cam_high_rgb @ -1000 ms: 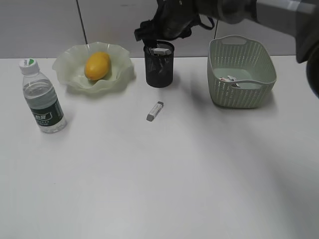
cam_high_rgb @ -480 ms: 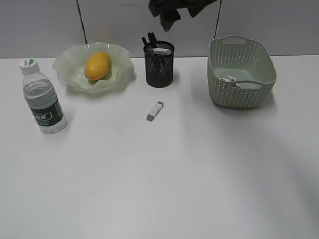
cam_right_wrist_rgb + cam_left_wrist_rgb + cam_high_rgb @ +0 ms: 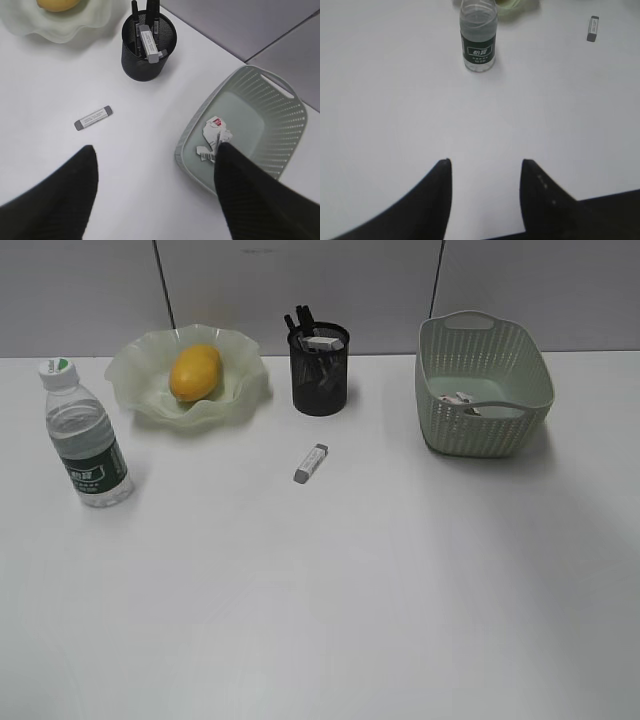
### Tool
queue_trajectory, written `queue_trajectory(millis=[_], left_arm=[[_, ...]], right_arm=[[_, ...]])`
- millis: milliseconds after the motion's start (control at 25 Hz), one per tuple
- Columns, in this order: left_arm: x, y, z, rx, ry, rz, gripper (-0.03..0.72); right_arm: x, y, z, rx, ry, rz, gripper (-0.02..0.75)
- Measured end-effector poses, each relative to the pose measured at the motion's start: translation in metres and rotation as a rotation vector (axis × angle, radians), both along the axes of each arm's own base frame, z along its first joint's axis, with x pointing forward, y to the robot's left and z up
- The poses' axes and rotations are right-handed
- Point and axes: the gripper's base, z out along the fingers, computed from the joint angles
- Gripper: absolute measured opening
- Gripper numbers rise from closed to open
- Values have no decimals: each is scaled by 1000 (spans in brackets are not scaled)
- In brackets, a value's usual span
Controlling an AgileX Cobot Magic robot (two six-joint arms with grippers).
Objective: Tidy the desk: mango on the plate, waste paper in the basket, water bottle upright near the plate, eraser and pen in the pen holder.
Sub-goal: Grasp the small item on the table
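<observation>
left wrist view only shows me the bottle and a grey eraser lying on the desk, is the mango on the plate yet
Observer: yes, in the exterior view the mango lies in the plate.
Operator: and the waste paper
Observer: the right wrist view shows the waste paper on the floor of the basket.
Operator: anything in the pen holder
Observer: the pen holder holds dark pens and a second eraser, which leans inside it.
</observation>
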Motion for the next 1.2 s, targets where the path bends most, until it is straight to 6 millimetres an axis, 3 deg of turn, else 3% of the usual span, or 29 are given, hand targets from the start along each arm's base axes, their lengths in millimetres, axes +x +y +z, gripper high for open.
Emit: queue_trajectory(millis=[160,320,480,680,840,1200], left_arm=[[19,-2,17,-7,64,-6,342],[50,-6,30,-25,158,-16,341],[93,-14,37,-57,267,-50,342],[156,-26,33,-82,407,-118,344],[199,-54,33,-61,438,-216,347],[273,-151,7,-6,503,-442,398]], right_arm=[[1,-38,-11,-12,70,-76,571],[-6,-94,-23,-4,157,-179,571],[-19,-143,-26,21,201,-288,571],[-48,-189,-28,35,226,-409,571],[-77,-204,-38,59,264,-456,571],[-138,-204,-74,65,309,-465,571]])
